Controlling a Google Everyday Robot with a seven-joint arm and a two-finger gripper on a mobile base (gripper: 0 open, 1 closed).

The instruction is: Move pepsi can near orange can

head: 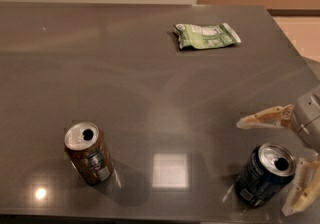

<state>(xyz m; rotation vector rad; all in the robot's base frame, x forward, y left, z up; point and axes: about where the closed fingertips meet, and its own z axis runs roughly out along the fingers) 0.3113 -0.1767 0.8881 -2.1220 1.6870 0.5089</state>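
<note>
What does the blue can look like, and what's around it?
The blue can is dark navy with a shiny silver top and a small white patch low on its side. It looks like metal, and its drinking hole is open. It stands upright on the grey table, at the near right, far from the brown can on the left. The gripper is open around it, one pale finger behind it and one to its right. I can't tell if either touches it.

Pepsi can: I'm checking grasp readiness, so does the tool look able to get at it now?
Probably yes: the open tool has a finger either side of the pepsi can, with nothing standing between.
</note>
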